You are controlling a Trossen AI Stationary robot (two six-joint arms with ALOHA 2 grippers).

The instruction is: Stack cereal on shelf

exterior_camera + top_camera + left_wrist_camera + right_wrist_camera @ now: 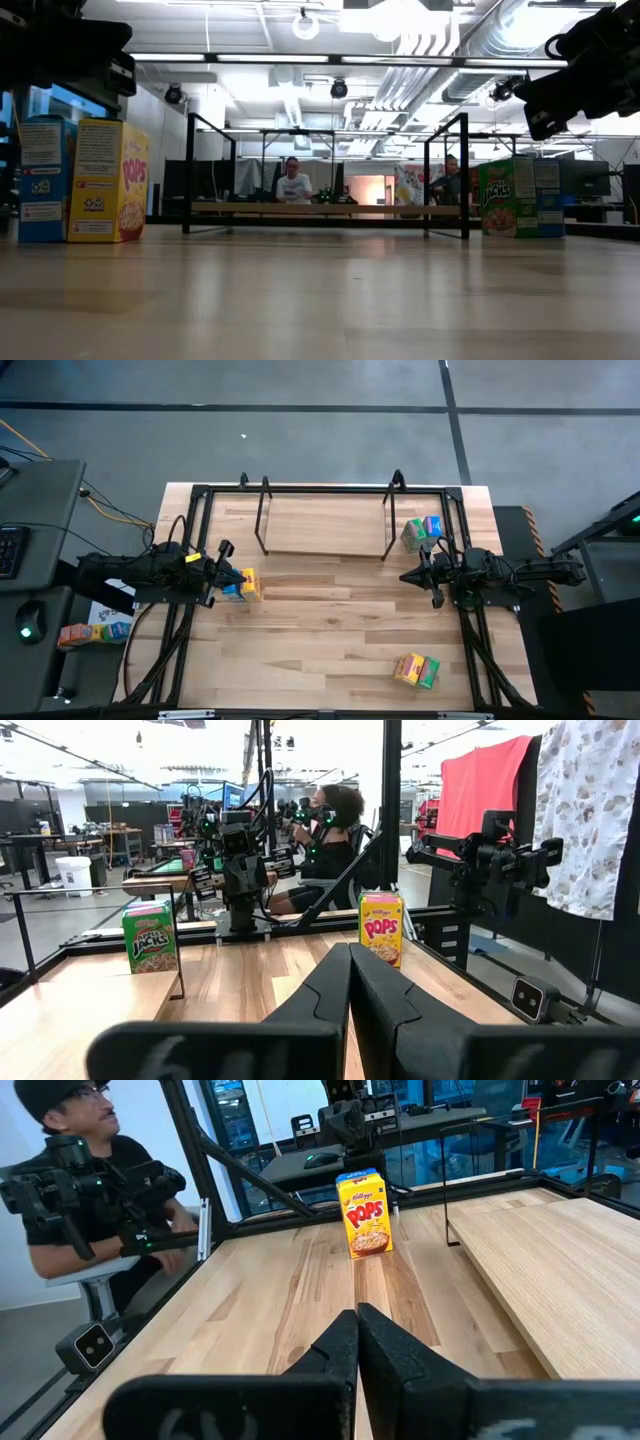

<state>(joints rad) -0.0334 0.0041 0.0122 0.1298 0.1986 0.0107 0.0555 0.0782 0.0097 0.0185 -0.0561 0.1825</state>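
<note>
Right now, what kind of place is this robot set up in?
Most likely a robotics lab or workshop: a wooden table edged by a black frame, exposed ceiling ducts, more robot arm rigs on benches behind, and a seated person among them.

Shelf (322,525) sits top-centre of the high view. One cereal pair (421,532) just off its right end, another (243,586) left of centre by the left gripper (238,576), a third (416,669) lower right. Right gripper (408,576) right of centre.
</note>
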